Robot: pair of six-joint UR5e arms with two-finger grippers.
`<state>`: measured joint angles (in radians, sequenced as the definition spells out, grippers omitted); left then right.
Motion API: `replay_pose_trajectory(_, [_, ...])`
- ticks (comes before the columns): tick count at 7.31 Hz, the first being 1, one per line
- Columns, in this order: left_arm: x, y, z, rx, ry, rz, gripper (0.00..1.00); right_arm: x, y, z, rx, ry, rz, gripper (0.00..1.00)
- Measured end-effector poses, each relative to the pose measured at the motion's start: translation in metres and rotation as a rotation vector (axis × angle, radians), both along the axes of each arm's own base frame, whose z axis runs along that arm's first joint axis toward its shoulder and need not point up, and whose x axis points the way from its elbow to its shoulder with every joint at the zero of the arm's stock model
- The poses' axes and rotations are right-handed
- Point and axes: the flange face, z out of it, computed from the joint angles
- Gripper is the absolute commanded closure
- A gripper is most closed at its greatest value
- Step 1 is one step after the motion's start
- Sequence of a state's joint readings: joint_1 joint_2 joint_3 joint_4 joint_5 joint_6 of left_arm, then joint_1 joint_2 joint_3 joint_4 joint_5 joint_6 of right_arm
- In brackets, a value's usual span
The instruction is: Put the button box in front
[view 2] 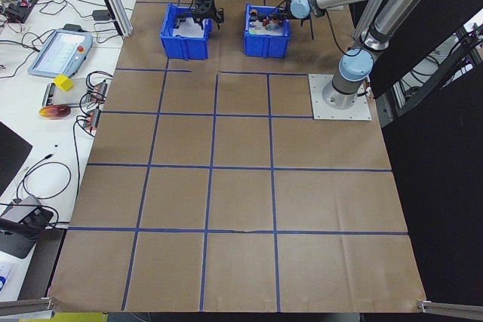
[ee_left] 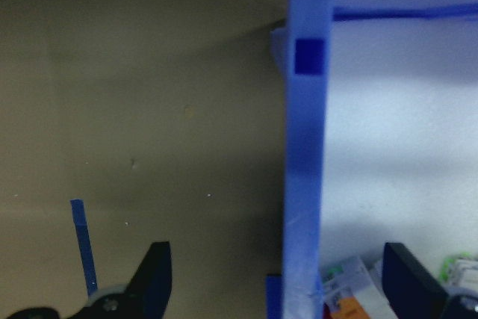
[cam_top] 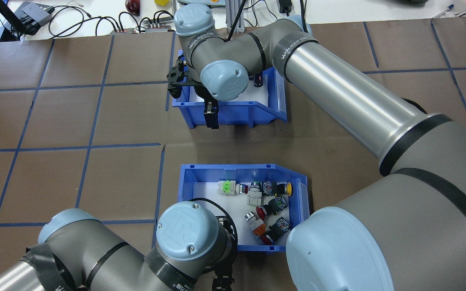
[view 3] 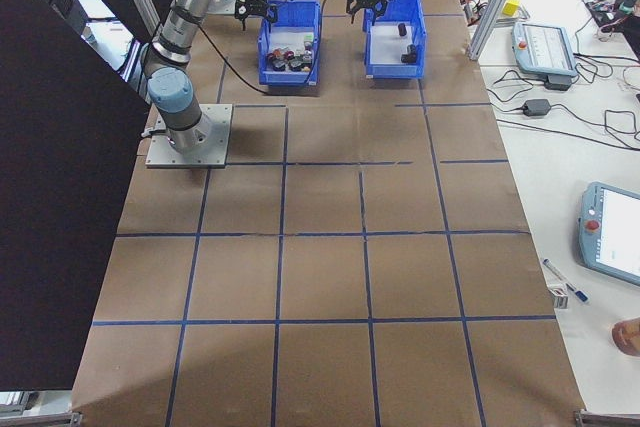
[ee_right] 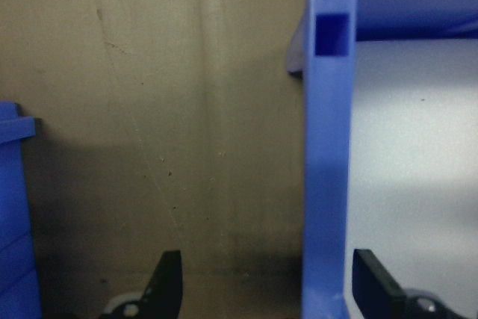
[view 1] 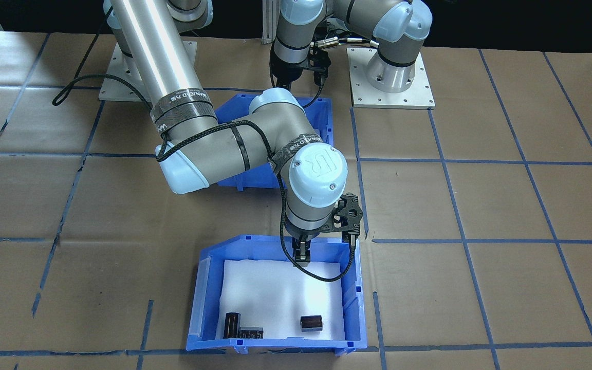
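Note:
The button box [cam_top: 241, 167] is a blue bin with a white liner and colourful push buttons [cam_top: 267, 206]; it lies close to the robot. In the front-facing view my right arm hides most of it [view 1: 325, 121]. My left gripper [ee_left: 276, 282] is open, its fingers [ee_left: 153, 274] on either side of the box's wall [ee_left: 302, 184] without touching it. My right gripper [cam_top: 211, 117] is open astride the wall [ee_right: 328, 184] of the matching blue bin [view 1: 234, 244] with black cylinders [view 1: 311, 322], which lies further out from the robot.
Brown paper with a blue tape grid covers the table. The arms' base plates [view 1: 391, 77] stand at the robot's edge. Cables and devices lie on the white bench [cam_top: 34, 16] beyond the far edge, with a teach pendant [view 2: 60, 50] there.

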<state>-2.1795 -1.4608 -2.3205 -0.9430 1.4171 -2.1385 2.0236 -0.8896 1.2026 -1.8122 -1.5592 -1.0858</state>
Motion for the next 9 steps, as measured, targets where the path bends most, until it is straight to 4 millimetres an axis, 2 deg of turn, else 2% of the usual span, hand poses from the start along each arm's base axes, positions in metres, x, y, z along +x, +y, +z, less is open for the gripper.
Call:
replay_pose_trajectory(1, [-0.002, -0.002, 0.001, -0.01, 0.002, -0.003, 1.0, 0.0, -0.001, 0.002, -0.007, 0.0, -0.001, 0.9])
replay_pose_trajectory(3, [-0.002, -0.009, 0.006, -0.059, -0.022, -0.011, 1.0, -0.004, -0.008, 0.011, -0.059, 0.031, 0.0, 0.91])
replay_pose_trajectory(4, [0.003, -0.014, 0.011, -0.106, -0.074, -0.008, 1.0, -0.011, -0.012, 0.022, -0.089, 0.041, -0.006, 0.92])
replay_pose_trajectory(5, [0.008, -0.019, 0.024, -0.149, -0.115, -0.003, 1.0, -0.025, -0.02, 0.04, -0.118, 0.04, -0.023, 0.92])
replay_pose_trajectory(6, [0.016, -0.026, 0.043, -0.182, -0.153, 0.004, 1.0, -0.052, -0.033, 0.058, -0.137, 0.037, -0.045, 0.92])
replay_pose_trajectory(8, [0.061, -0.057, 0.091, -0.226, -0.227, 0.005, 1.0, -0.14, -0.062, 0.088, -0.149, 0.041, -0.043, 0.92])
replay_pose_trajectory(9, [0.088, -0.079, 0.107, -0.23, -0.24, -0.001, 1.0, -0.188, -0.068, 0.096, -0.138, 0.048, -0.032, 0.92])
